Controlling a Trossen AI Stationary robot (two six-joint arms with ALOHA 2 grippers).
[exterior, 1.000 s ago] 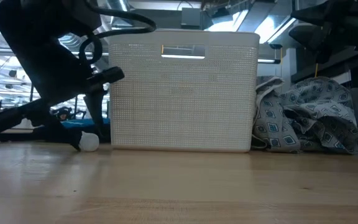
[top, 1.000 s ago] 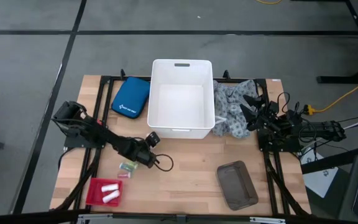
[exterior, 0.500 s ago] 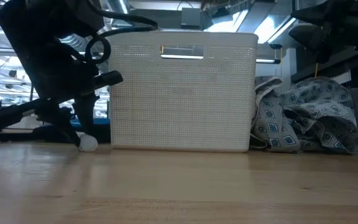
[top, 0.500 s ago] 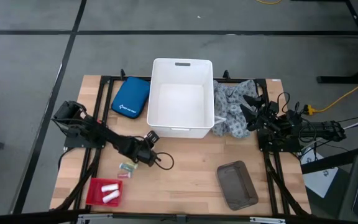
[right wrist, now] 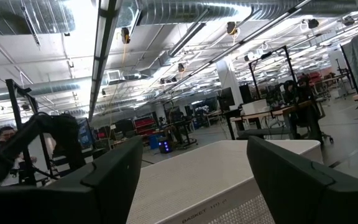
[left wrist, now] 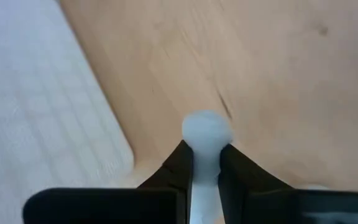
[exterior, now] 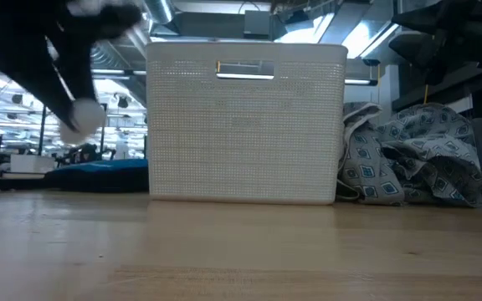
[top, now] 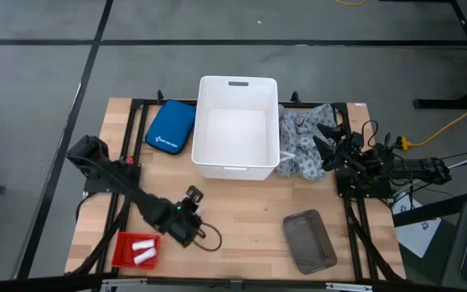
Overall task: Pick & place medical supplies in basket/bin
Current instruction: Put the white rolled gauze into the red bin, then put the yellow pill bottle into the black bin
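Note:
My left gripper (left wrist: 206, 163) is shut on a small white roll (left wrist: 206, 132), which hangs above the table's near-left part (exterior: 85, 114). In the high view that arm's end (top: 181, 223) is beside a red tray (top: 122, 251) holding two more white rolls (top: 143, 250). The white bin (top: 207, 122) stands at the far middle. A grey-and-white patterned cloth (top: 302, 151) lies heaped against the bin's right wall. My right gripper (top: 328, 139) stands open at the cloth's right edge, its fingers (right wrist: 107, 177) wide apart. My left gripper pinches the white roll between its two fingers (left wrist: 180, 163). The fingers lie along the roll, and its rounded end (left wrist: 207, 127) sticks out past the fingertips. The roll is lifted well clear of the table.
A blue zip pouch (top: 170, 127) lies left of the bin. A grey mesh tray (top: 309, 241) sits at the near right. Bare wood (top: 242, 211) stretches between the bin and the near edge. Black frame rails (top: 351, 215) run along both table sides.
My left gripper has shut on the white roll that lay on the table in front of the bin's left corner. It has lifted the roll clear and swung toward the table's near edge, close to the red tray.

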